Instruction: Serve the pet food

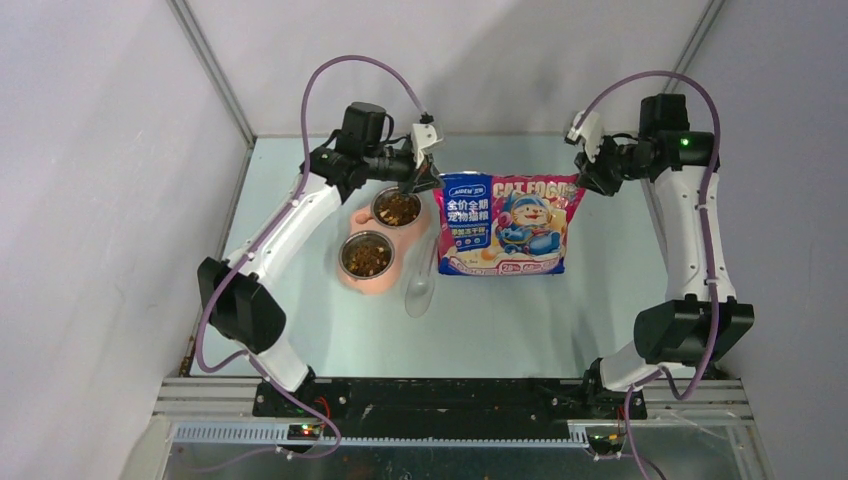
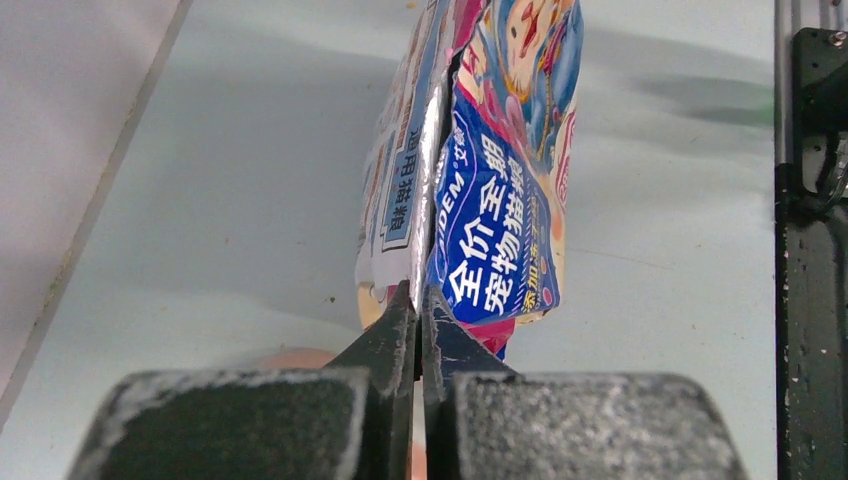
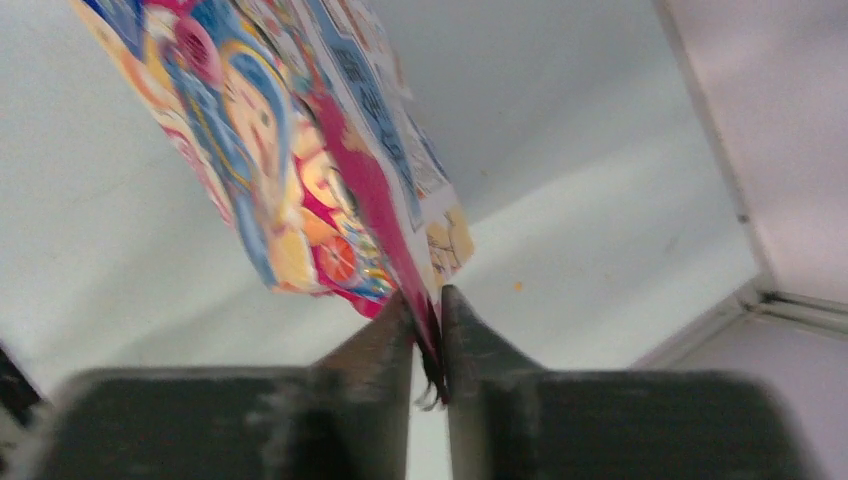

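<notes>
Dark-brown kibble fills two steel bowls, the far one (image 1: 398, 208) and the near one (image 1: 367, 256), set in a pink holder (image 1: 351, 218). The printed cat food bag (image 1: 510, 225) stands on the table between both arms. My left gripper (image 1: 430, 180) is shut on the bag's top left corner; in the left wrist view the gripper (image 2: 420, 300) pinches the bag's edge (image 2: 490, 200). My right gripper (image 1: 583, 183) is shut on the top right corner; in the right wrist view the gripper (image 3: 428, 305) clamps the bag's edge (image 3: 290, 170).
A translucent plastic scoop (image 1: 419, 287) lies on the table left of the bag, right of the pink holder. Grey walls enclose the table on the left, back and right. A black rail (image 1: 440, 395) runs along the near edge.
</notes>
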